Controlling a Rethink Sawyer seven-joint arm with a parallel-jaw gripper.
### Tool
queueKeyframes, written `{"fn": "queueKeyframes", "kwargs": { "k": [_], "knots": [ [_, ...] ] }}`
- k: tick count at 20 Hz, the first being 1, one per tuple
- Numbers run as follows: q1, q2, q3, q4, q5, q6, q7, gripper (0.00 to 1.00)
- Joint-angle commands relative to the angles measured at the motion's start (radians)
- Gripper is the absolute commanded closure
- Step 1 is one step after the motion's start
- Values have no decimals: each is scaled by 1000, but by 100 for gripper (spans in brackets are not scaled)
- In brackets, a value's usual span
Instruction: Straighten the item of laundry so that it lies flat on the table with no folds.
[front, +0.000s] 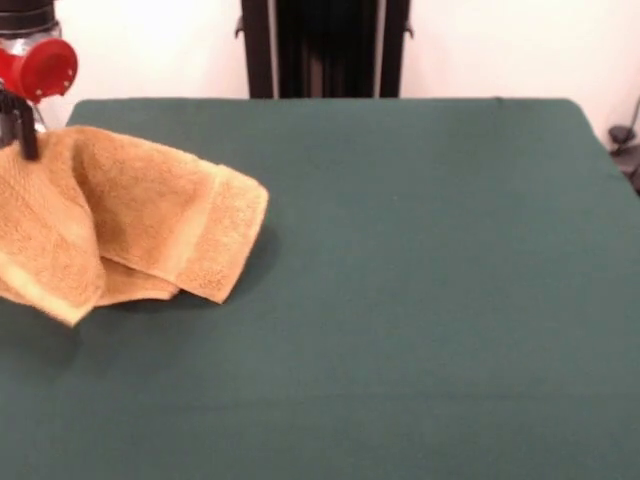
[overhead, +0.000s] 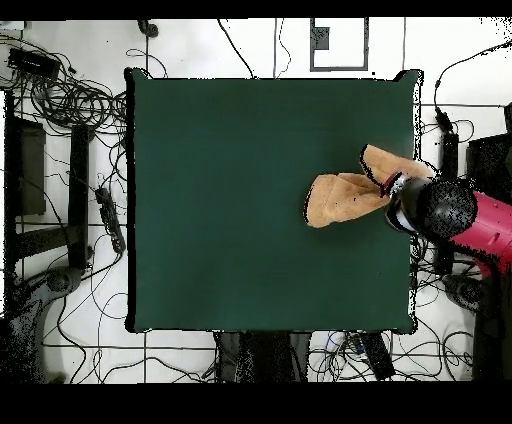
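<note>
Towel (front: 110, 215) bunched at table (front: 420, 300) edge, hand (front: 22, 135) gripping

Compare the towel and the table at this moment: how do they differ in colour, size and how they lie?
The towel is orange-tan; the table is dark green. The towel is small, the table many times larger. The towel hangs bunched and folded from the gripper at one table edge; the table's cloth lies flat and smooth.

Frame edge cuts the towel (front: 110, 225); arm (overhead: 455, 215) hides the claw (front: 22, 135).
</note>
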Motion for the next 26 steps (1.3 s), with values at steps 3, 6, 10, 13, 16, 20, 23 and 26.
{"fn": "queueKeyframes", "kwargs": {
  "k": [3, 6, 10, 13, 16, 20, 23, 26],
  "knots": [
    [22, 15, 132, 170, -44, -97, -89, 0],
    [24, 17, 132, 173, -48, -112, -71, 0],
    [57, 14, 99, 172, -56, -122, -19, 0],
    [107, 11, 54, 156, -67, -90, 29, 0],
    [128, 23, 48, 148, -61, -67, 44, 0],
    [147, 58, 53, 117, -40, -21, 46, 0],
    [181, 76, 43, 74, -22, 56, 52, 0],
    [206, 82, 42, 40, -12, 123, 44, 0]
  ]
}}
